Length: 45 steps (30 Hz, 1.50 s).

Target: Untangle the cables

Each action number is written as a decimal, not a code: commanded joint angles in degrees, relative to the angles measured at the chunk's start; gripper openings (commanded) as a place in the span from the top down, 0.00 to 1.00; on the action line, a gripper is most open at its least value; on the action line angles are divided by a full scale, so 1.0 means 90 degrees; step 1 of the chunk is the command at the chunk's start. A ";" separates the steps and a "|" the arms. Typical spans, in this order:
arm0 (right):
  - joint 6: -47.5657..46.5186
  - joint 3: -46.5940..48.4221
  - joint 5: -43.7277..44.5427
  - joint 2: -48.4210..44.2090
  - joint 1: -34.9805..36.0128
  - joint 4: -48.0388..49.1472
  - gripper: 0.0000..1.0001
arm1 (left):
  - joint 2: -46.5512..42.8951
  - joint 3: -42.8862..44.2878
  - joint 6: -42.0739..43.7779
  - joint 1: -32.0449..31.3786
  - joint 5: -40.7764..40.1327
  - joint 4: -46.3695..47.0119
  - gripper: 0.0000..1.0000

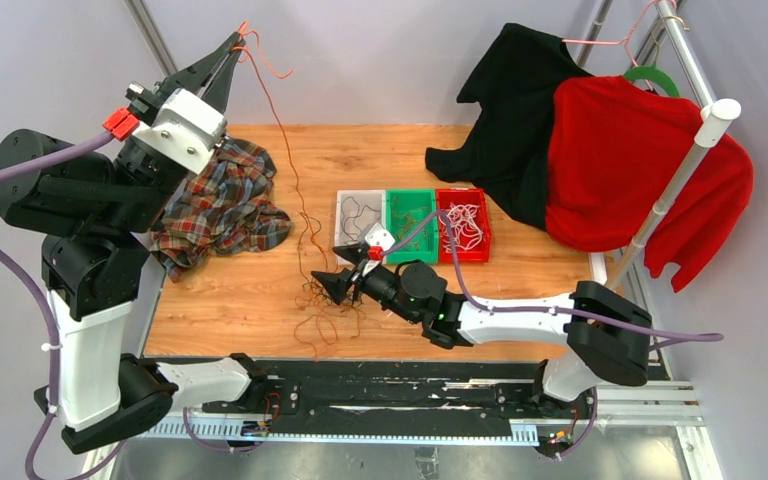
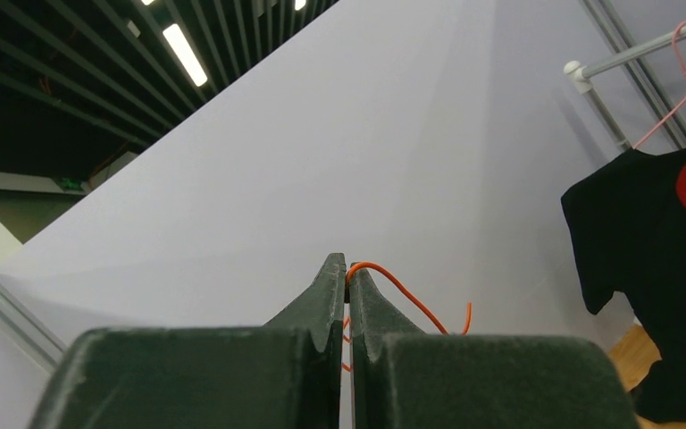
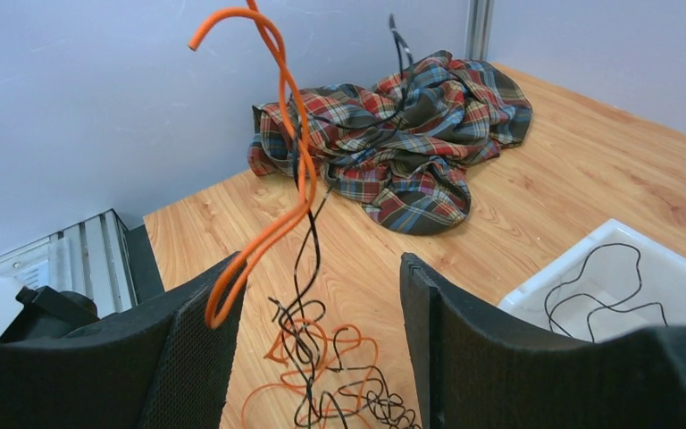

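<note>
Left gripper [image 1: 234, 42] raised high, pressed shut on one orange cable [image 1: 282, 140]. The strand hangs near-vertical down to the orange/black cables [image 1: 322, 305] knotted front-centre on the desk [image 1: 220, 300]; strand count unclear. Right gripper [image 1: 332, 286] spread wide, well above the knot. One plaid shirt [image 1: 222, 205] left, three bins [image 1: 411, 193] behind, two hung garments [image 1: 640, 160] right.

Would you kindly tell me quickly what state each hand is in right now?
Left hand: closed, pinching the orange cable.
Right hand: open, holding nothing, well above the tangled cables.
</note>
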 commanded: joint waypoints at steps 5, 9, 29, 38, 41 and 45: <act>-0.0033 0.0374 0.0094 0.0336 0.0046 0.0307 0.53 | -0.0110 0.0264 -0.0011 -0.0005 0.0010 0.0110 0.99; 0.0092 0.0009 0.0264 0.0177 0.0004 0.0359 0.74 | -0.0097 0.0365 0.0084 -0.0005 -0.0008 0.0146 1.00; 0.0858 -0.3447 0.2932 -0.1707 -0.0320 -0.0207 1.00 | 0.0443 0.1127 0.1196 -0.0005 -0.1091 0.1567 0.99; 0.1867 -0.3927 0.4026 -0.2705 -0.0438 -0.2204 0.99 | 0.0633 0.1554 0.1636 -0.0005 -0.1361 0.2861 1.00; 0.2071 -0.3933 0.4068 -0.2970 -0.0448 -0.2774 0.99 | 0.0777 0.1767 0.1722 -0.0005 -0.1324 0.3054 0.99; 0.2579 -0.3785 0.4320 -0.3092 -0.0458 -0.3869 0.99 | 0.0952 0.1981 0.1860 -0.0005 -0.1311 0.3449 0.99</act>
